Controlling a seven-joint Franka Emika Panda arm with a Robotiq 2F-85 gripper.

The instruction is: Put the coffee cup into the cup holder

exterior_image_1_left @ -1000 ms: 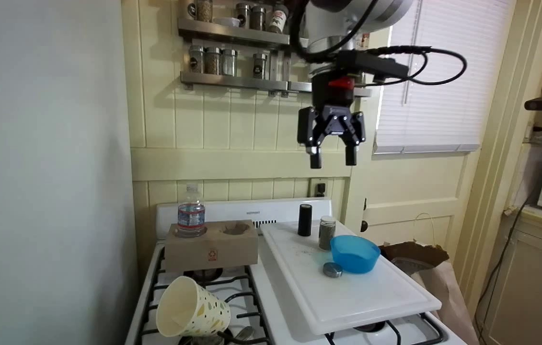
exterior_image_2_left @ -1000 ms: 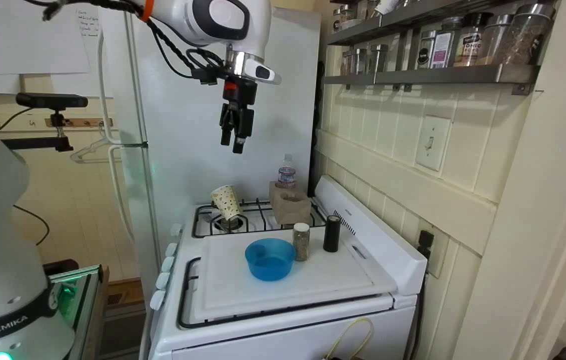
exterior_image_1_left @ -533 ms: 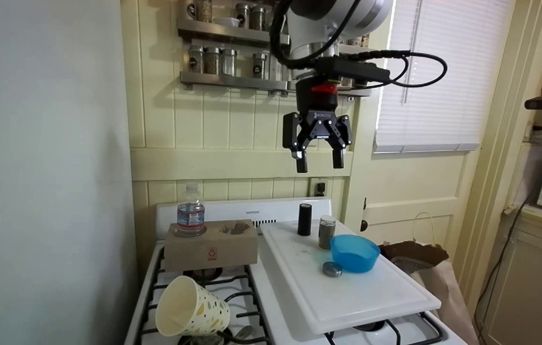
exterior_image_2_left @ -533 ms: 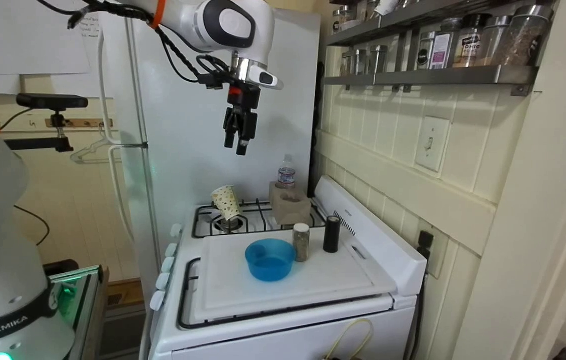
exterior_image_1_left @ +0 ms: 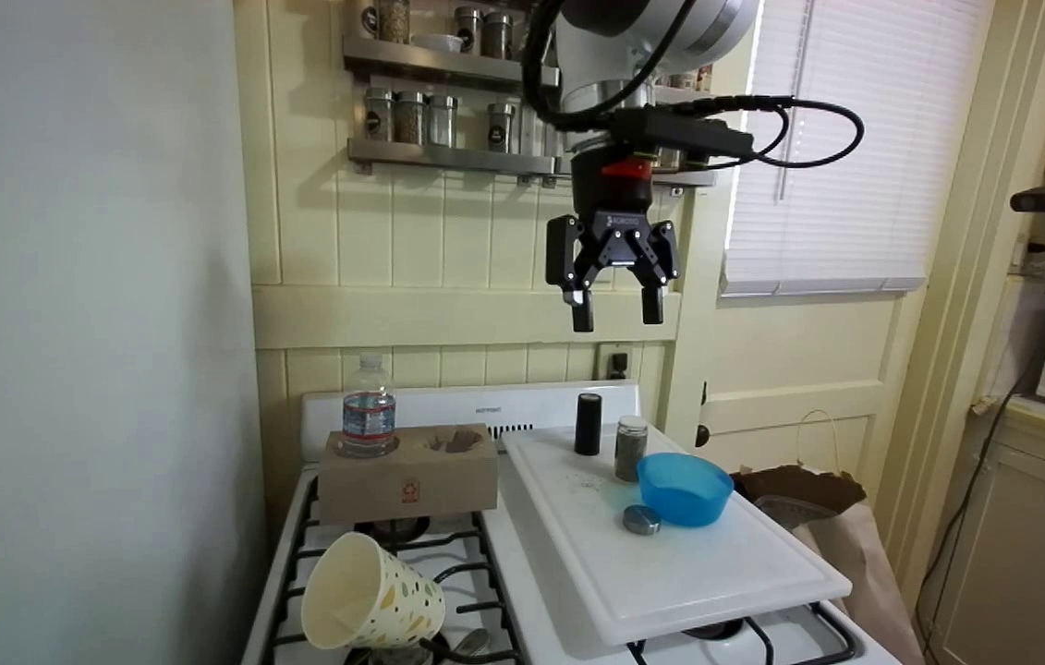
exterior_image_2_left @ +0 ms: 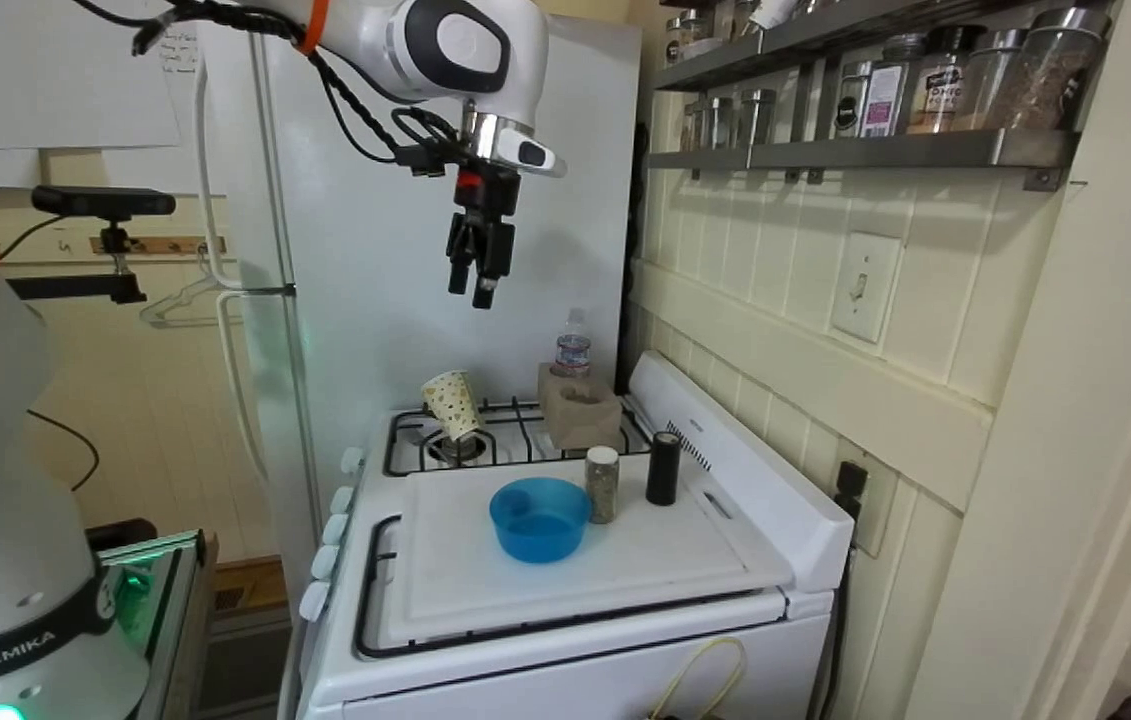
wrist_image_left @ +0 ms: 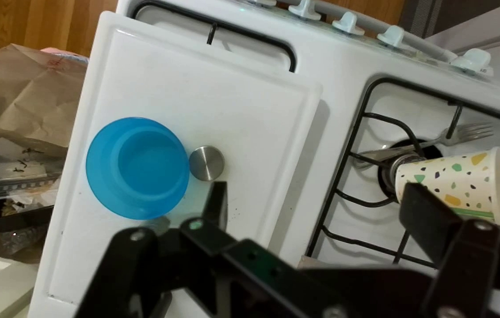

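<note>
The coffee cup (exterior_image_1_left: 407, 605), cream-white with coloured specks, lies tilted on its side over a stove burner; it also shows in an exterior view (exterior_image_2_left: 451, 403) and in the wrist view (wrist_image_left: 457, 176). The cup holder (exterior_image_1_left: 407, 485), a tan cardboard carrier, stands on the back of the stove in both exterior views (exterior_image_2_left: 580, 430). A water bottle fills one of its holes and the other hole is open. In the wrist view it is mostly hidden behind the gripper. My gripper (exterior_image_1_left: 618, 316) (exterior_image_2_left: 471, 288) is open and empty, pointing down, high above the stove and apart from cup and holder.
A white board (exterior_image_1_left: 670, 573) bears a blue bowl (exterior_image_1_left: 685, 489), a glass jar (exterior_image_1_left: 630, 450), a black cylinder (exterior_image_1_left: 588, 425) and a metal lid (exterior_image_1_left: 641, 520). A fork (wrist_image_left: 466, 133) lies by the cup. A spice shelf (exterior_image_1_left: 453, 155) runs along the wall; the fridge (exterior_image_2_left: 465, 250) flanks the stove.
My open gripper has moved toward the cup's side of the stove and slightly lower, mostly in the earlier half second. It has barely moved since. The cup and holder have stayed put.
</note>
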